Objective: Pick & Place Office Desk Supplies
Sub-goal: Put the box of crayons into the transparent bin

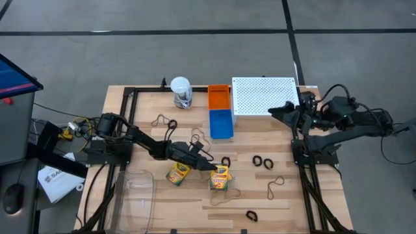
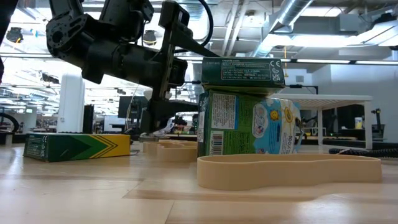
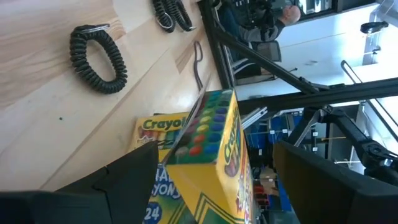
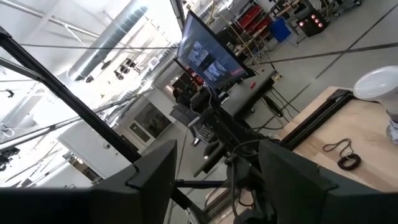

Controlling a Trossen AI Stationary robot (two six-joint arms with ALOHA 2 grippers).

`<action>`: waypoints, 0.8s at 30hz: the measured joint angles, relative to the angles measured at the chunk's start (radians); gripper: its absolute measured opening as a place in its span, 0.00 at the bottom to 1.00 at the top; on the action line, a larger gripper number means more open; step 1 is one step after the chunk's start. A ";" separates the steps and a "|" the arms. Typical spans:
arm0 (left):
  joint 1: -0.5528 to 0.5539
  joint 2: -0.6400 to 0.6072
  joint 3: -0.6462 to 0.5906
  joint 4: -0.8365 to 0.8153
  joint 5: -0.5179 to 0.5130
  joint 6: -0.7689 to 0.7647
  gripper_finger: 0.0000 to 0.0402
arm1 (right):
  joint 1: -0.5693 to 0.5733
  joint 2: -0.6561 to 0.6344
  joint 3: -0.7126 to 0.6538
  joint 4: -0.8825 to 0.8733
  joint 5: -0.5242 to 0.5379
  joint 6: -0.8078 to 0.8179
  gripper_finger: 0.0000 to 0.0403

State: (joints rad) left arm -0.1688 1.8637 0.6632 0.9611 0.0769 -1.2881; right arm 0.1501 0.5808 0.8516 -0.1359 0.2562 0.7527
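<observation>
The left gripper (image 1: 209, 165) reaches low over the middle of the wooden desk (image 1: 325, 201), its jaws spread on either side of a yellow-and-green crayon box (image 1: 220, 177) that lies flat on top of another near the desk's front centre; the left wrist view shows the box (image 3: 214, 143) between the two dark fingers (image 3: 134, 180), but whether they press on it cannot be told. A third crayon box (image 1: 177, 173) lies flat just left of the first. Black coiled ring clips (image 1: 262, 160) lie to the right of the boxes, with another (image 1: 251, 215) near the front edge and one (image 1: 225, 161) just behind the stacked boxes. Thin tan rubber-band loops (image 1: 275, 186) are scattered around, one (image 1: 224, 195) lying just in front of the stacked boxes. Farther back stand a white-lidded clear jar (image 1: 181, 91), an orange bin (image 1: 219, 97), a blue bin (image 1: 221, 123) and a white perforated shelf (image 1: 264, 95). The right gripper (image 1: 278, 112) waits raised at the far right of the desk beside the shelf, its jaws apart and holding nothing
</observation>
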 joint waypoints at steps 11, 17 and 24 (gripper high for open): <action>0.002 0.000 0.043 -0.075 0.010 0.034 0.77 | -0.002 -0.040 0.000 -0.031 0.010 -0.001 0.55; 0.002 0.000 0.043 -0.099 0.010 0.049 0.77 | -0.002 -0.037 0.000 -0.033 0.009 -0.001 0.55; 0.008 0.000 0.043 -0.109 0.036 0.053 0.77 | -0.002 -0.040 0.000 -0.041 0.007 -0.001 0.55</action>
State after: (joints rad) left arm -0.1612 1.8637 0.7059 0.8517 0.1129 -1.2346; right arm 0.1482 0.5411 0.8516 -0.1764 0.2630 0.7517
